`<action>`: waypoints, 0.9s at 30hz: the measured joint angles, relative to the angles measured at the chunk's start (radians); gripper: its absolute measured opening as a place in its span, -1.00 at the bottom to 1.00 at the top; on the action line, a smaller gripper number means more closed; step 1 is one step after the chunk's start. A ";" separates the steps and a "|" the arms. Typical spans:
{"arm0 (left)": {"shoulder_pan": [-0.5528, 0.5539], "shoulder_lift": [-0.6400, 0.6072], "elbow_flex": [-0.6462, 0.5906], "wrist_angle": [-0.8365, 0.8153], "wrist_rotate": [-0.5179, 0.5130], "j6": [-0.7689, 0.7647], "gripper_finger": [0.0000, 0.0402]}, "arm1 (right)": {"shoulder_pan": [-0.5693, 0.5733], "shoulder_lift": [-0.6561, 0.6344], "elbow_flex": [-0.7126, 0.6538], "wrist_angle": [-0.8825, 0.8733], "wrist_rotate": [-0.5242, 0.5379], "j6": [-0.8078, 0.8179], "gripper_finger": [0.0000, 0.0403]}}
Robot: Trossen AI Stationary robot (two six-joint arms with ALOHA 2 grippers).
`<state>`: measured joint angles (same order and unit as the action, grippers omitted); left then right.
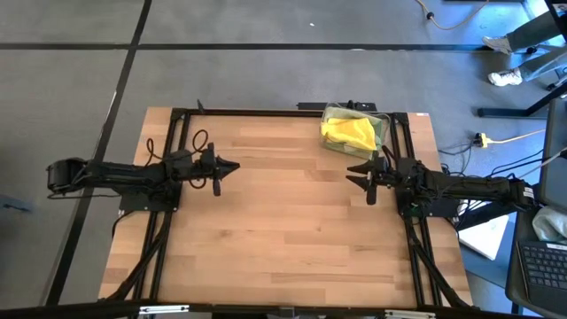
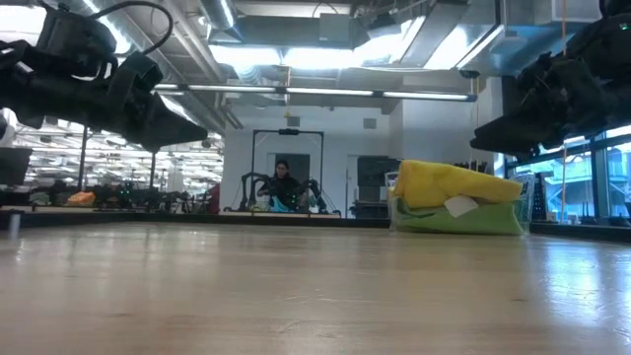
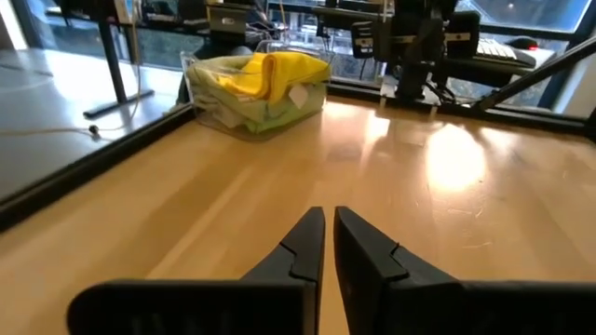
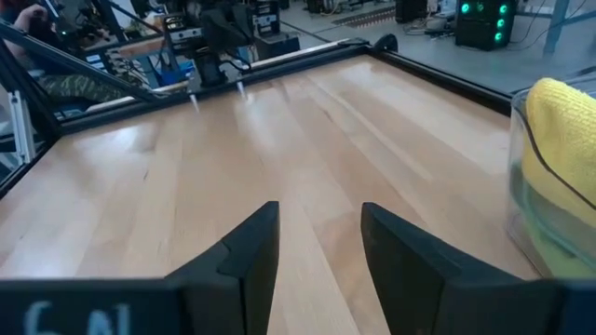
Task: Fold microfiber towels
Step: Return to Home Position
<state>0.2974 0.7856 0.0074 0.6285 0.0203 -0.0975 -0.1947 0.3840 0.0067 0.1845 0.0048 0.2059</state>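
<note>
The towels lie piled in a clear plastic bin (image 1: pixel 381 133) at the table's far right. A bright yellow towel (image 1: pixel 348 133) lies on top and bulges over the rim; a green one (image 2: pixel 463 219) shows beneath it. The olive and grey-beige towels are hidden. My left gripper (image 1: pixel 232 167) hovers shut and empty over the table's left middle. My right gripper (image 1: pixel 352 175) hovers open and empty just near of the bin, its fingertips (image 4: pixel 275 216) apart.
The bare wooden table top (image 1: pixel 292 239) stretches between and in front of the two arms. A black frame (image 1: pixel 266 112) runs along the table's far and side edges. A person (image 2: pixel 284 187) sits in the room far behind the table.
</note>
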 joint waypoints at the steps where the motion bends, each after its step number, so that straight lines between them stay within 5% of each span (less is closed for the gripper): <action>1: 0.000 0.000 0.000 0.000 -0.001 0.008 -0.90 | 0.000 0.000 0.000 0.001 0.000 0.000 -0.22; 27: 0.000 0.000 0.000 -0.010 -0.004 0.162 -0.90 | 0.000 0.000 0.000 0.005 0.001 -0.005 -0.22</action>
<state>0.2977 0.7856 0.0074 0.6187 0.0162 0.0644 -0.1947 0.3836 0.0067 0.1898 0.0055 0.2012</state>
